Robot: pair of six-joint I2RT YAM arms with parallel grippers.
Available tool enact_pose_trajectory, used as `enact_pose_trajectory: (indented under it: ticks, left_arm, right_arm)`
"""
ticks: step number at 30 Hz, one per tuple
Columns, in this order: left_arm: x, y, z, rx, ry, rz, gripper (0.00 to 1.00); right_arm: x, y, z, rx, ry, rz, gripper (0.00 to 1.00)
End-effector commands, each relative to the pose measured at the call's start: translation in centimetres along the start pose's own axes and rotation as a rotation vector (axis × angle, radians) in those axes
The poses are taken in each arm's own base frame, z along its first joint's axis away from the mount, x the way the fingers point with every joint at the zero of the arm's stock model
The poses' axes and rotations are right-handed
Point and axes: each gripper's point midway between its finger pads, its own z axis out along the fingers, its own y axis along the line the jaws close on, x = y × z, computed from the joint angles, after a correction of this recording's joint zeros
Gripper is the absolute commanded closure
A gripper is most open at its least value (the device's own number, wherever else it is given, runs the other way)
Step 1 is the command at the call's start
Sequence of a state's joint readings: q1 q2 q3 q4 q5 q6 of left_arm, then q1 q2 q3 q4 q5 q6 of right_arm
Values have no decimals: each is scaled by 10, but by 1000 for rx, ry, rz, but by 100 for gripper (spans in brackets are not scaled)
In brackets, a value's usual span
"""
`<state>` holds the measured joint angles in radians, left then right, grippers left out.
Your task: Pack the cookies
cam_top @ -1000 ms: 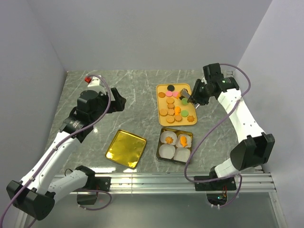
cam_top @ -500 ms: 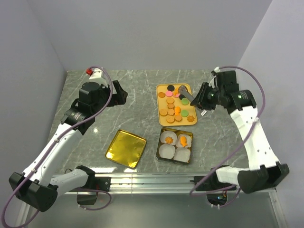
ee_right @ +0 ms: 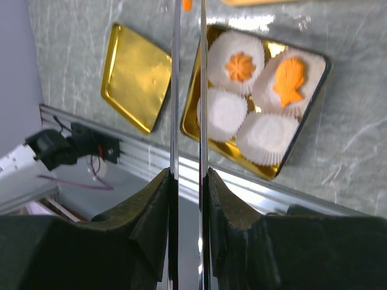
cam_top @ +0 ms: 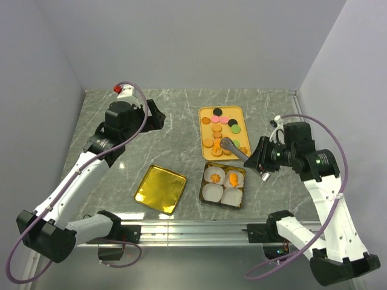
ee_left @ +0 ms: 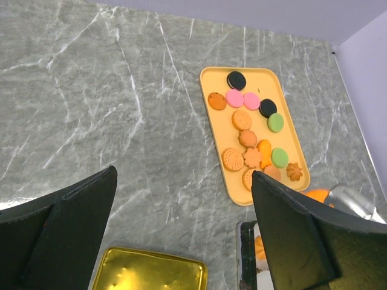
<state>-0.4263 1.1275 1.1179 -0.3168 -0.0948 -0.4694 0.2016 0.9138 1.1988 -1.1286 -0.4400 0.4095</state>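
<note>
Two cookies (ee_right: 240,65) lie in the tin (cam_top: 204,181); right pincer (cam_top: 261,162), clamped on tongs (cam_top: 234,150), has swung from tray (cam_top: 237,112) toward it, likely bringing a third; left pincer (cam_top: 154,116) gapes.

A gold lid (cam_top: 160,189) lies left of the tin (cam_top: 201,186) of paper cups (cam_top: 213,192); metal tongs (cam_top: 237,152) reach over the yellow tray (cam_top: 238,112) beyond.

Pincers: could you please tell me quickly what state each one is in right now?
Left pincer: open, holding nothing.
Right pincer: closed on tongs.
</note>
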Motion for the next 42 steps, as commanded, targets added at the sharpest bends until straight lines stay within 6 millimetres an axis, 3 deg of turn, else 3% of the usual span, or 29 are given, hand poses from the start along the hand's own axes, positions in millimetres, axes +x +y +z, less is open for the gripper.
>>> enact_pose_trajectory:
  ticks: [1, 11, 20, 37, 42]
  left_arm:
    - [-25, -13, 2, 38, -81, -26, 0]
    - [-19, -15, 7, 49, -79, -67, 1]
    - [-6, -13, 5, 55, -45, -86, 1]
    - [-7, -14, 2, 60, -28, -44, 1]
    - [-8, -13, -1, 56, -28, -23, 1]
  right_arm:
    - [23, 2, -9, -32, 40, -37, 97]
    - [86, -22, -8, 49, 204, -63, 100]
    - [102, -25, 7, 28, 256, -63, 100]
    - [121, -19, 28, -44, 296, -15, 100]
    - [123, -22, 30, -34, 291, -2, 95]
